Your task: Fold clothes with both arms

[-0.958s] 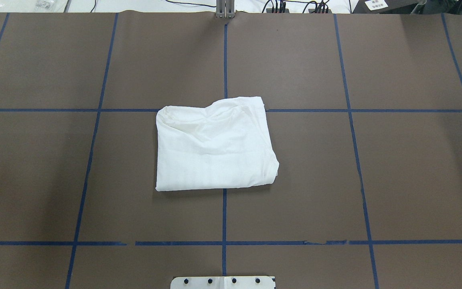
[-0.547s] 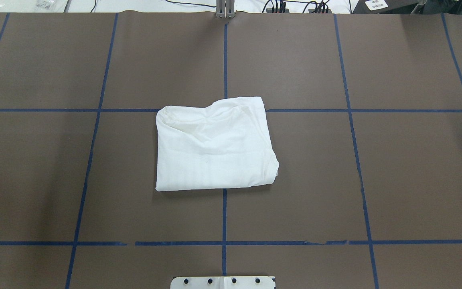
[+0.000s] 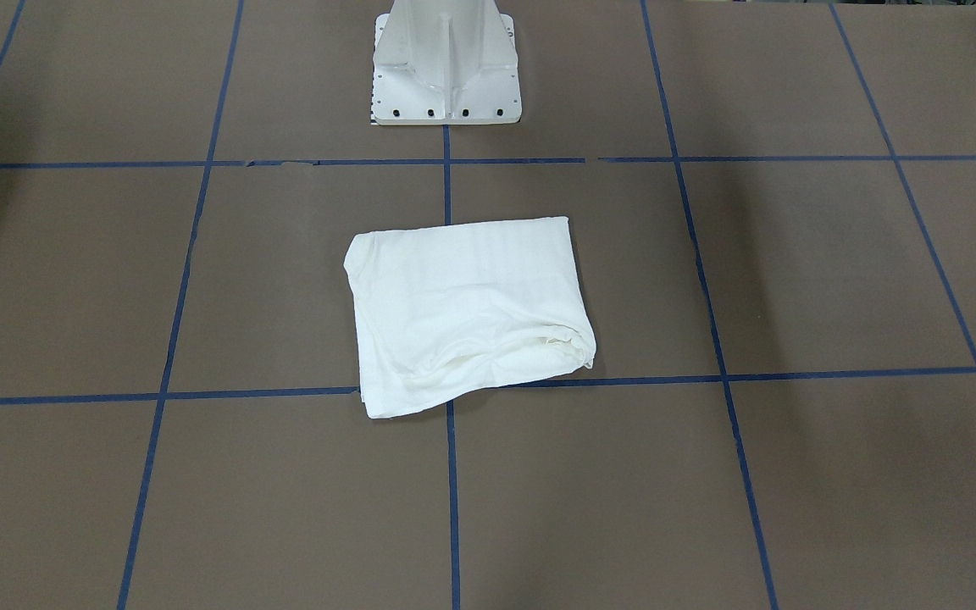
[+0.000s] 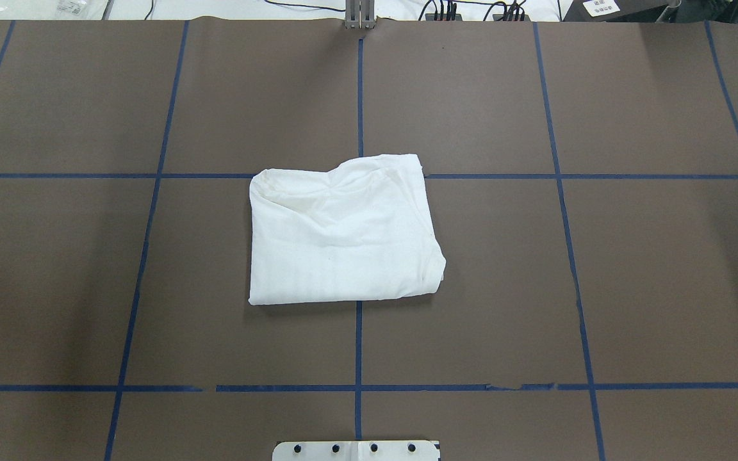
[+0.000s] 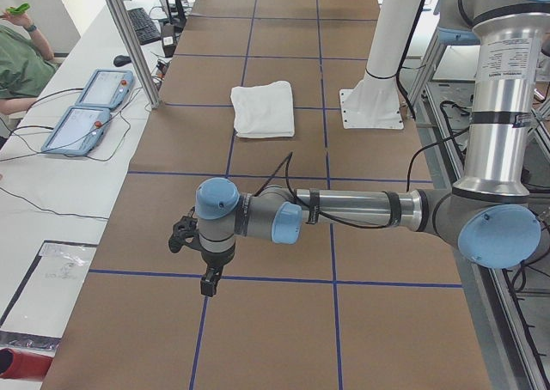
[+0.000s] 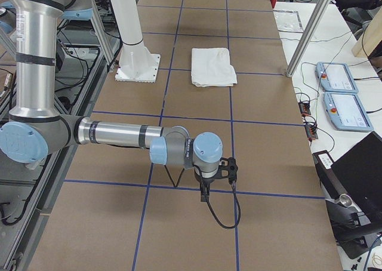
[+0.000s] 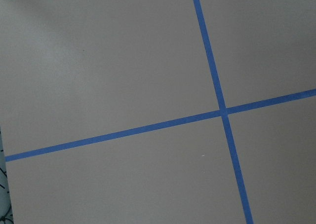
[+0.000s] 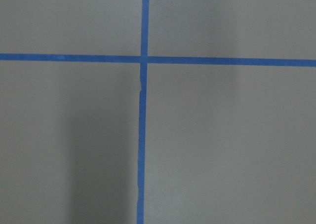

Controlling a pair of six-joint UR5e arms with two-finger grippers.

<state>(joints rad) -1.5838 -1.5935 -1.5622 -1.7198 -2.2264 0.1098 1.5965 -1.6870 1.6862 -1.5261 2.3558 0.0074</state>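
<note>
A: Where does the left arm (image 5: 361,208) stand?

B: It reaches out low over the left end of the table (image 4: 55,288), well apart from the shirt. The left gripper (image 5: 209,284) points down, close to a blue tape line (image 5: 275,279). It shows only in the side view, so one cannot tell how wide its jaws are, but they hold nothing. Its wrist camera sees only the brown cover and a tape crossing (image 7: 223,110).

A: And the shirt?

B: The white shirt (image 4: 343,230) lies in the middle of the table, folded to a rough rectangle. It covers the centre tape line. Its far edge lies along a cross line, with the far right corner a little over it. The near right corner is rounded and shows stacked layers. The white pedestal base (image 4: 356,451) stands at the near edge, in line with the shirt but apart from it.

A: And the right arm (image 6: 113,134)?

B: It stretches low over the right end of the table, also well apart from the shirt. The right gripper (image 6: 205,194) points down beside another tape line (image 6: 274,193), and a black cable (image 6: 239,211) hangs in a loop near it. Again only the side view shows it, so how wide its jaws are cannot be told, but they are empty. Its wrist camera sees one more tape crossing (image 8: 143,58) on the brown cover.
</note>
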